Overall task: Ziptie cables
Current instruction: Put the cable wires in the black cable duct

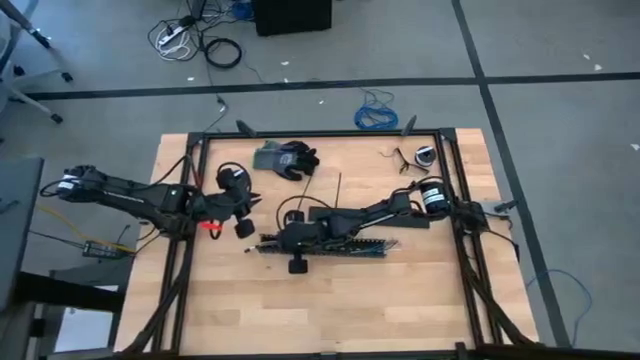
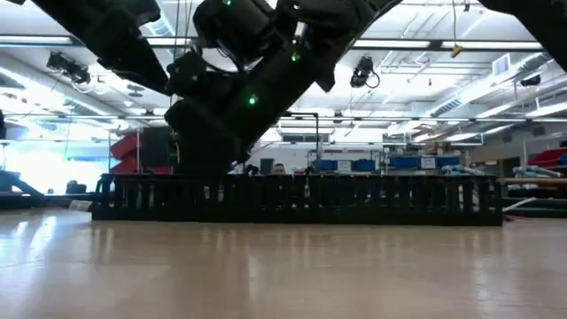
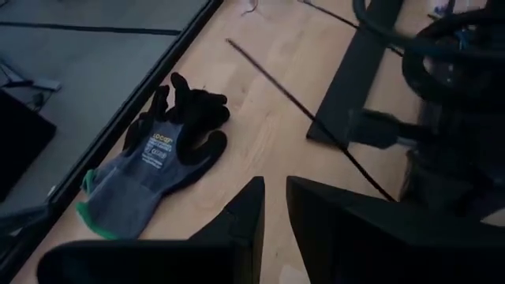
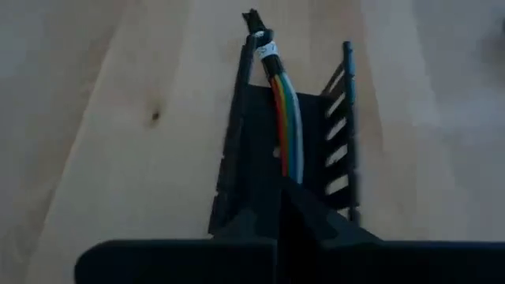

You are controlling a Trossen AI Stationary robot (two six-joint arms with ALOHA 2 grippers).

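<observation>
Your right gripper [image 4: 282, 207] sits low at the centre of the high view, over a long black slotted tray [image 1: 330, 246]. In its wrist view the fingers are pressed together on the cables [image 4: 287, 118], a flat bundle of red, orange, green and grey wires lying inside the tray; the bundle's near end is hidden behind the fingers. Your left gripper [image 3: 272, 217] hovers left of centre, fingers narrowly apart and empty, near a grey glove [image 3: 154, 162]. A thin black strip [image 3: 300, 110] lies beyond it.

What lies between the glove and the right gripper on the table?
In the left wrist view, a thin dark strip crosses bare wood between the glove and the right gripper.
</observation>
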